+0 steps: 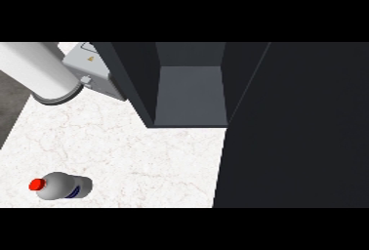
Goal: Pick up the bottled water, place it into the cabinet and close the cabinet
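Nearest the lower edge of the head view, the bottled water (63, 186) rests on the marble counter (144, 156) at the lower left, seen from above with its red cap (36, 184) toward the left edge; whether it stands or lies tilted is hard to tell from this angle. Nothing touches it, so the task looks to be at its very start: the pick-up is not yet made. Farther in, the dark cabinet (189, 83) stands open, its grey inner floor showing between the side walls, and its door (296, 132) fills the right side of the view as a broad black slab. At the far upper left a pale grey cylinder stands at the counter's corner, next to a separate grey box just beside the cabinet's left wall. No black hand shows anywhere, so I cannot say how either hand's fingers are set or whether anything is held. The next move, by my judgement, calls for bringing a hand down to the bottle, well apart from that cylinder, and curling round its body before lifting toward the open compartment.
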`<state>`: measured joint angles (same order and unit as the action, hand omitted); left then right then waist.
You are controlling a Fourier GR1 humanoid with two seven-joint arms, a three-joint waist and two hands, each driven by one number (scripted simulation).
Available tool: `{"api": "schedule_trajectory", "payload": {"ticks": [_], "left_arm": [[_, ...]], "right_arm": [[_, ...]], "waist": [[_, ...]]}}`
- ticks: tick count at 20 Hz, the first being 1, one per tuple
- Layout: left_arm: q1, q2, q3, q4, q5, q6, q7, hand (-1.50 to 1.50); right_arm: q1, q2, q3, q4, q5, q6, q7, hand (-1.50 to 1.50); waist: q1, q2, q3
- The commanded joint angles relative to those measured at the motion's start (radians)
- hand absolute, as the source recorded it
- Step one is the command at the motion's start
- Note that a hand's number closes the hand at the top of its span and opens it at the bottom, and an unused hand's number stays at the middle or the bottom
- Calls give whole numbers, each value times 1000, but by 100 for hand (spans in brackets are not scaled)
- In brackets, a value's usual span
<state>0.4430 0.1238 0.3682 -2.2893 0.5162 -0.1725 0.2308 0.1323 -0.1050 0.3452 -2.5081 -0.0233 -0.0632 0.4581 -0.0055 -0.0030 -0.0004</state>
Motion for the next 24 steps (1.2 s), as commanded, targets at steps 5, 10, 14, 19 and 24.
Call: {"api": "schedule_trajectory", "payload": {"ticks": [5,10,14,19,24], "left_arm": [[-95,-17,-9,193,-127,-30,-77,-150],[-94,5,26,312,-148,-101,-154,-150],[-133,-49,-21,494,-272,-116,-302,-150],[-169,-45,-9,633,-294,-146,-396,-150],[-150,-36,20,771,-329,-184,-528,-150]], "right_arm": [[-33,-3,67,-167,63,-46,144,-150],[-19,-38,33,-200,32,-36,133,-150],[-72,-35,37,-213,35,-75,200,-150],[-66,-51,21,-174,27,-59,157,-150],[-60,-62,26,-186,29,-75,143,-150]], "waist": [[-1,1,-1],[-2,0,0],[-8,1,-2],[-1,1,0],[-3,1,0]]}}
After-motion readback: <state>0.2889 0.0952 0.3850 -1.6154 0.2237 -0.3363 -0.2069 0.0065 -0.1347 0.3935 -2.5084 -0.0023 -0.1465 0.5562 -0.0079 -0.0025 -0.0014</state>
